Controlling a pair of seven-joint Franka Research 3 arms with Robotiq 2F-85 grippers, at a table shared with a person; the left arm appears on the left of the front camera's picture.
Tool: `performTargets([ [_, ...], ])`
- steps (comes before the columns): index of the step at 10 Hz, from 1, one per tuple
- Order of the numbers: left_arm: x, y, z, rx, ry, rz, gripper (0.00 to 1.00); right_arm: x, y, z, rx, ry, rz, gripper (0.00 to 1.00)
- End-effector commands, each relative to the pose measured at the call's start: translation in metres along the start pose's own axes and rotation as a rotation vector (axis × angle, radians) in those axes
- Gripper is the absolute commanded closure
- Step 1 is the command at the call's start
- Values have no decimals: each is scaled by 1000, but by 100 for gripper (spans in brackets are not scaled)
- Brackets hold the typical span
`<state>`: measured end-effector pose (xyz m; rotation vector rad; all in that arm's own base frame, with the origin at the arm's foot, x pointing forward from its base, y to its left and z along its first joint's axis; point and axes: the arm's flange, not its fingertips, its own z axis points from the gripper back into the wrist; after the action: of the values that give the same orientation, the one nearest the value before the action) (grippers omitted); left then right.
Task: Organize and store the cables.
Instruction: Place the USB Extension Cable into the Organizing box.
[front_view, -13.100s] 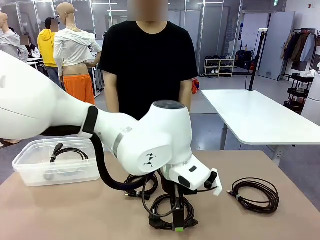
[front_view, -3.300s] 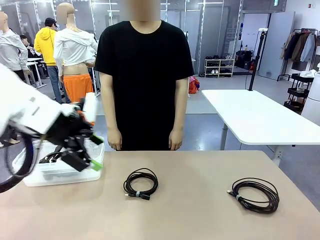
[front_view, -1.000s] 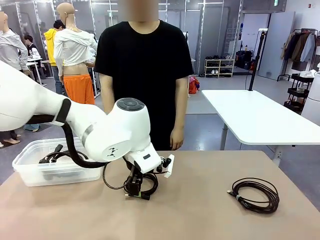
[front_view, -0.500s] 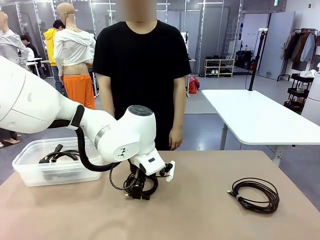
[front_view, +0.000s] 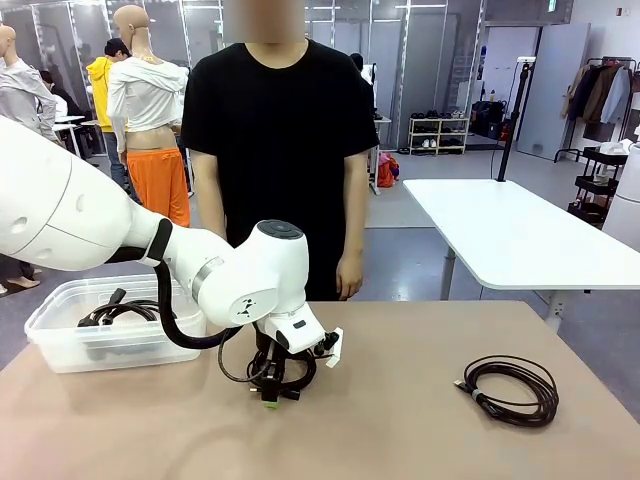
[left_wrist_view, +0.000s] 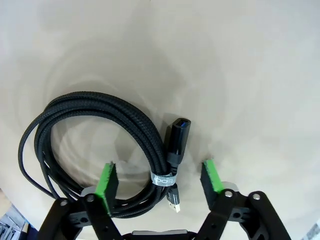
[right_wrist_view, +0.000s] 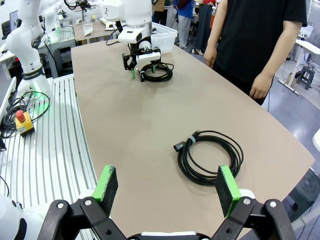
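A coiled black cable (left_wrist_view: 90, 102) with a small strap lies flat on the tan table. My left gripper (left_wrist_view: 160, 175) is closing and straddles the coil's strapped side and its plug ends, one green pad (left_wrist_view: 107, 177) on each side. From the front, the left gripper (front_view: 270, 385) points down onto this coil (front_view: 303, 368) at mid-table. A second coiled cable (front_view: 548, 395) lies at the right, and my open right gripper (right_wrist_view: 167, 182) is held up off to the side of that cable (right_wrist_view: 183, 161). More cables (front_view: 125, 310) rest in the clear bin (front_view: 60, 345).
A person in a black shirt stands at the far edge, a hand (front_view: 348, 280) hanging near the table. The bin sits at the far left. Open tabletop lies between the two coils and along the near edge.
My left arm has come down lower over the middle coil, bringing the gripper to the table around it. The right coil and the bin have not moved.
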<state>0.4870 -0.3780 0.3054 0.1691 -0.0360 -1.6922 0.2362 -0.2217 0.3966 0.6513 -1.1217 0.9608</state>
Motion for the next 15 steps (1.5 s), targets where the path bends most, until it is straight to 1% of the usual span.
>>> performTargets([
  [1, 2, 1, 4, -20, -9, 17, 85, 1, 0, 1, -6, -12, 17, 0],
  [2, 1, 0, 4, -25, -14, 18, 100, 1, 0, 1, -6, -12, 17, 0],
  [4, -1, -1, 5, -34, -14, 29, 100, 1, 0, 1, -6, -12, 17, 0],
  [5, -3, -1, 8, -38, -16, 30, 97, 1, 0, 1, -6, -12, 17, 0],
  [6, -6, -2, 12, -43, -14, 27, 100, 1, 0, 1, -6, -12, 17, 0],
  [8, -12, -4, 25, -74, -24, 21, 100, 1, 0, 1, -6, -12, 17, 0],
  [10, -23, -1, 43, -83, -58, 23, 100, 1, 0, 1, -6, -12, 17, 0],
  [11, -31, -4, 66, -83, -90, -28, 100, 1, 0, 1, -6, -12, 17, 0],
  [12, -42, -9, 97, -42, -92, -43, 99, 1, 0, 1, -6, -12, 17, 0],
  [13, -53, -18, 130, 10, -72, -41, 99, 1, 0, 1, -6, -12, 17, 0],
  [14, -59, -23, 149, 35, -61, -50, 99, 1, 0, 1, -6, -12, 17, 0],
  [15, -64, -25, 159, 57, -30, -37, 99, 1, 0, 1, -6, -12, 17, 0],
])
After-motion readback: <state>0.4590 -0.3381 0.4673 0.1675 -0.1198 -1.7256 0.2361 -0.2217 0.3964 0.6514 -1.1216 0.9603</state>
